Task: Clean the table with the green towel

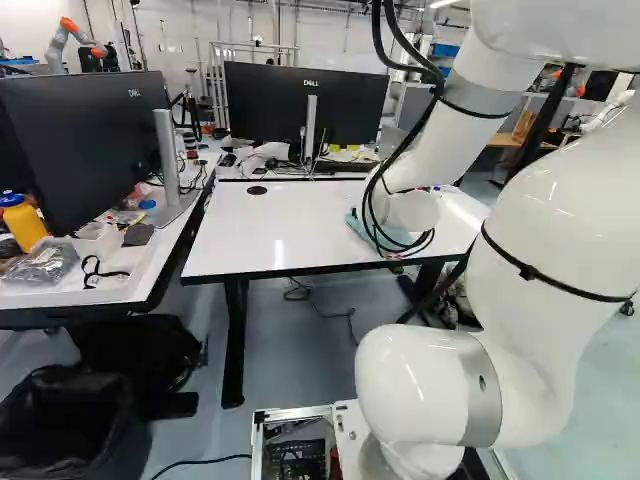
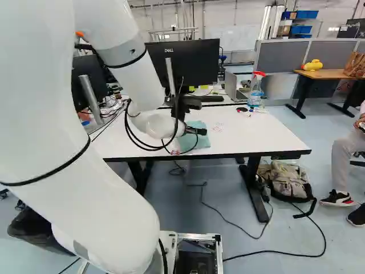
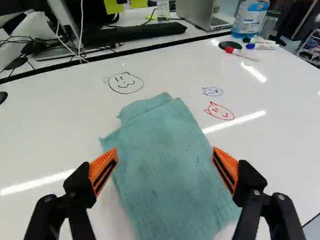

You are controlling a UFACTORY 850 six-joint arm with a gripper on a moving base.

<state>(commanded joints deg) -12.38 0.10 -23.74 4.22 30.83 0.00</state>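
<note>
Your gripper (image 3: 165,154) stands wide open, holding nothing; the green towel (image 3: 167,190) lies under and ahead, near the table's (image 2: 256,140) base-side edge, its length running roughly away from you, so closing should gather its width.

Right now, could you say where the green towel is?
In the wrist view, the green towel lies beneath the open pincer, on the near side of the table, the black drawn face beyond it.

Place type: robotics lab, office-furnished. Relative to the white table (image 1: 290,225): computer monitor (image 1: 265,105) just beyond; another robot (image 1: 57,44) far beyond, to the left; grey partition (image 2: 279,57) beyond, to the right.
</note>
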